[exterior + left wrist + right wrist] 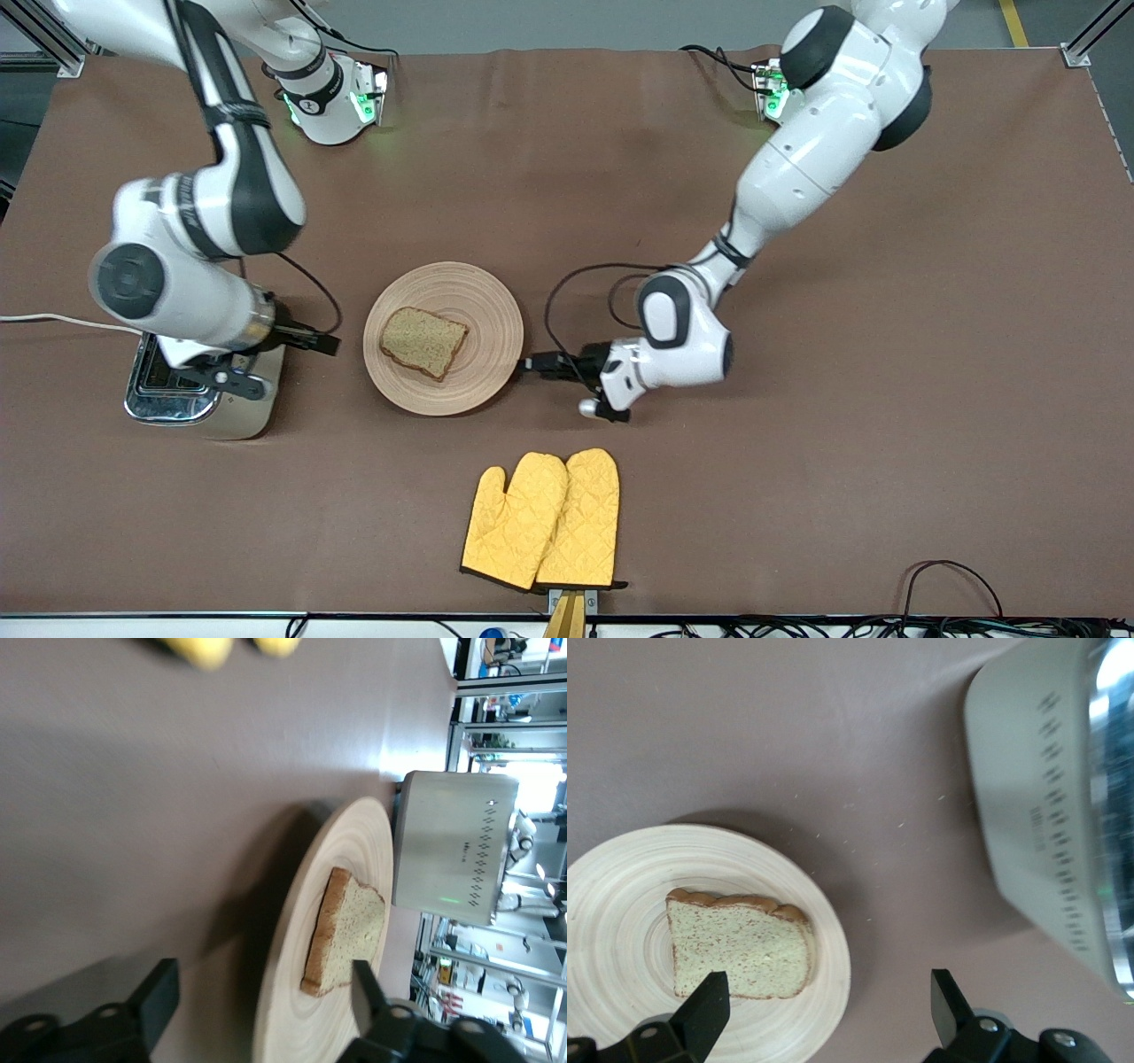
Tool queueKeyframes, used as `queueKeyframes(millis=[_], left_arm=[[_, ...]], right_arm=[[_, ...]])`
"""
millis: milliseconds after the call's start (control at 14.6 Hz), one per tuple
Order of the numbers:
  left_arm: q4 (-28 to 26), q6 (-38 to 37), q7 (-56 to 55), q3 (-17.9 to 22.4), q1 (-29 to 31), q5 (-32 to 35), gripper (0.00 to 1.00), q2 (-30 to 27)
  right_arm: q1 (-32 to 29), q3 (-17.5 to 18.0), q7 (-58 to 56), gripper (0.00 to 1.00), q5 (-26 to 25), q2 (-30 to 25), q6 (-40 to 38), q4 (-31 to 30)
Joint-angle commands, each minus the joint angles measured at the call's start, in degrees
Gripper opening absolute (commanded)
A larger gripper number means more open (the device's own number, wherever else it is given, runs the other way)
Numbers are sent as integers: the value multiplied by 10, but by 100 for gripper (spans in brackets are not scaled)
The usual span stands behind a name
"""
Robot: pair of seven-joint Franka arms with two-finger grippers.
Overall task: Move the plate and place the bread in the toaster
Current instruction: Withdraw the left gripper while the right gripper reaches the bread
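The wooden plate (483, 306) lies mid-table with the bread (423, 342) flat on it. My left gripper (529, 363) is low at the plate's rim toward the left arm's end. It is open, and its fingers straddle that rim (292, 992) without closing. The bread (347, 930) lies just past the fingertips (365, 988). My right gripper (288, 361) is open and empty, in the air over the gap between the plate (620, 895) and the toaster (239, 412). The bread (740, 946) and toaster (1045, 833) show in the right wrist view.
Two yellow oven mitts (542, 521) lie near the table's front edge, nearer the camera than the plate. The toaster's white cord (53, 319) runs off the right arm's end. The toaster (456, 846) stands close beside the plate.
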Motion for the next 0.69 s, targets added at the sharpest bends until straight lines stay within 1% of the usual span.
queueKeyframes(millis=[0, 69, 206, 343, 412, 480, 618], left_arm=[[-29, -102, -27, -2, 95, 122, 100, -41], [-29, -140, -51, -3, 132, 191, 100, -55], [-27, -212, -74, -4, 177, 300, 100, -87], [-27, -270, -75, -4, 216, 378, 100, -120], [-27, -296, -75, -5, 235, 411, 100, -140], [-26, -314, -75, -5, 246, 447, 100, -162], [-26, -336, -76, -4, 257, 541, 100, -217]], right_arm=[[5, -4, 14, 100, 23, -1, 54, -58], [12, -4, 14, 100, 24, -1, 78, -77], [22, -4, 15, 100, 29, -2, 124, -118], [31, -3, 15, 100, 46, -9, 195, -180], [48, -3, 17, 100, 48, -15, 222, -202], [59, -3, 20, 100, 49, -19, 234, -214], [70, -3, 22, 100, 50, -25, 251, -236]])
